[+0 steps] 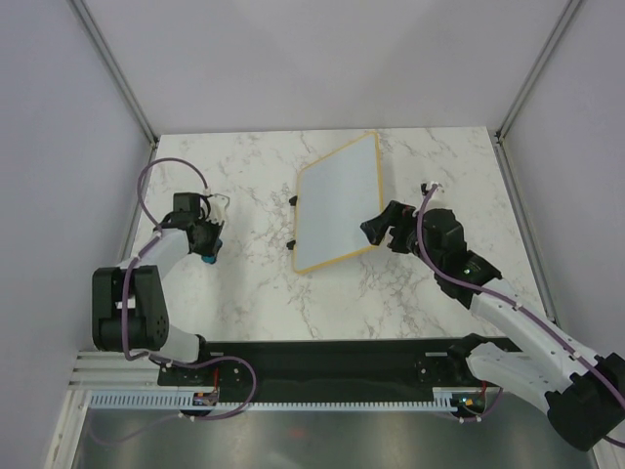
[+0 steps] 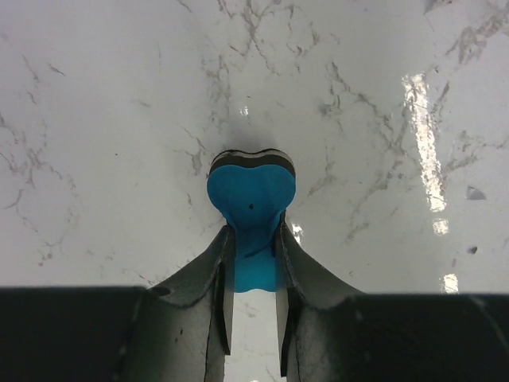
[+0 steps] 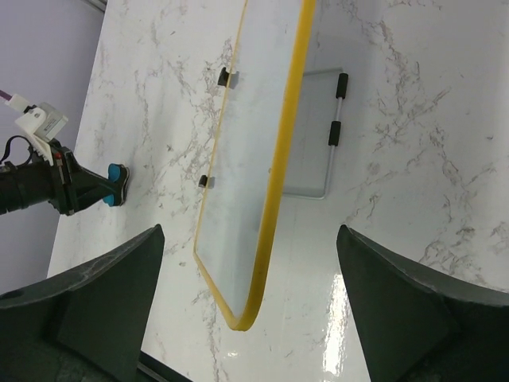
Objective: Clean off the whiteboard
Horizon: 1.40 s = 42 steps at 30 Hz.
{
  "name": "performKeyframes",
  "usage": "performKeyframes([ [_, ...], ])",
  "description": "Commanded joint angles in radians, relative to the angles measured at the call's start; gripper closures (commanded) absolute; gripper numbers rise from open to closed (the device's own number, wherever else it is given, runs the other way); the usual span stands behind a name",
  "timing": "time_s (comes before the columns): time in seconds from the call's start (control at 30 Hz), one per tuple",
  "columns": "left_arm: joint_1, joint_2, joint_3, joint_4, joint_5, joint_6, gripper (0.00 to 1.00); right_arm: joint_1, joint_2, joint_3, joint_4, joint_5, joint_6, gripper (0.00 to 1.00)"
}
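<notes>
Bright, even light falls from above. The glossy marble desk (image 2: 95, 119) returns white glare streaks to one side of the blue eraser (image 2: 251, 195), and again close under the right gripper (image 3: 250, 235). A soft shadow rings the eraser. The fingers (image 3: 103, 294), nearest the lens, look dark and slightly soft.

Bare table (image 1: 249, 278) is left between the eraser (image 2: 251, 195) and the board (image 1: 338, 202). The board's right side is blocked by a wire stand (image 3: 318, 135) (seen behind the tilted face) and crowded by the right gripper (image 1: 378, 225).
</notes>
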Motion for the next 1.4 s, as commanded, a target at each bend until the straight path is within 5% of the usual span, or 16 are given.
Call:
performKeyframes([
  [0.0,0.003,0.031,0.051,0.042,-0.054,0.046,0.98,0.003,-0.020,0.048,-0.025,-0.012,-0.044,0.02],
  [0.13,0.003,0.063,0.065,0.042,-0.054,0.046,0.98,0.002,-0.045,0.055,-0.032,-0.018,-0.067,0.02],
  [0.17,0.003,0.067,0.067,0.029,-0.034,0.049,0.66,0.003,-0.051,0.058,-0.043,-0.018,-0.074,0.02],
  [0.23,0.003,0.067,0.067,0.022,-0.014,0.063,0.48,0.002,-0.060,0.069,-0.057,-0.015,-0.085,0.02],
  [0.3,0.002,0.045,0.065,0.013,0.021,0.063,0.12,0.002,-0.069,0.081,-0.083,-0.012,-0.106,0.02],
  [0.33,0.002,0.034,0.065,0.011,0.032,0.062,0.01,0.002,-0.072,0.100,-0.095,-0.004,-0.116,0.02],
  [0.7,0.003,-0.206,0.062,-0.029,0.302,0.000,0.01,-0.018,-0.092,0.265,-0.319,0.295,-0.244,0.02],
  [0.87,0.003,-0.225,0.019,-0.057,0.295,0.000,0.01,-0.099,-0.026,0.328,-0.435,0.367,-0.317,0.02],
  [1.0,0.002,-0.265,-0.038,-0.055,0.293,0.029,0.01,-0.356,0.027,0.273,-0.446,0.240,-0.352,0.02],
  [1.2,0.002,-0.312,-0.148,-0.014,0.273,0.063,0.01,-0.574,0.023,0.080,-0.298,0.030,-0.320,0.02],
  [1.37,0.000,-0.366,-0.179,-0.006,0.258,0.055,0.01,-0.601,0.037,0.005,-0.252,0.011,-0.324,0.02],
])
